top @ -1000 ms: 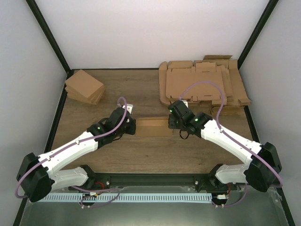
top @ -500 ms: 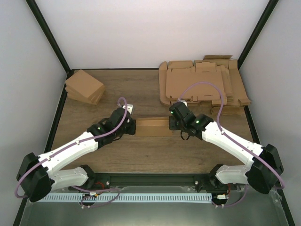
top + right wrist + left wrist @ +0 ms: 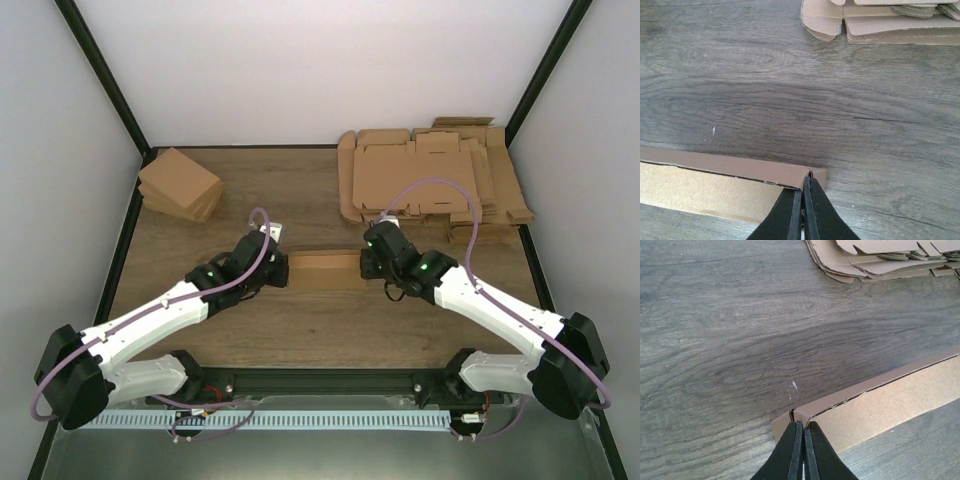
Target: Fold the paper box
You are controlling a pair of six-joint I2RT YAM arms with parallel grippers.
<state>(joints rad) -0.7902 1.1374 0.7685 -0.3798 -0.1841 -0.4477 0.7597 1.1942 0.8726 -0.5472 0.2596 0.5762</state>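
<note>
The paper box (image 3: pixel 325 270), a low brown cardboard piece with raised walls, lies mid-table between my two arms. My left gripper (image 3: pixel 285 270) is at its left end and my right gripper (image 3: pixel 362 267) at its right end. In the left wrist view the left gripper (image 3: pixel 803 426) is shut, its tips pressed against the corner of the paper box (image 3: pixel 890 400). In the right wrist view the right gripper (image 3: pixel 803 181) is also shut, its tips at the corner slit of the paper box (image 3: pixel 700 190). Cardboard shows between each pair of fingers.
A thick pile of flat tabbed cardboard sheets (image 3: pixel 430 180) lies at the back right, also seen as the sheet pile (image 3: pixel 880 260) and the sheet pile (image 3: pixel 880 22). A pile of folded brown boxes (image 3: pixel 180 185) sits at the back left. Black frame posts edge the table.
My right arm has shifted slightly to the right, its gripper staying at the box's right end. The left arm and the box have not visibly moved.
</note>
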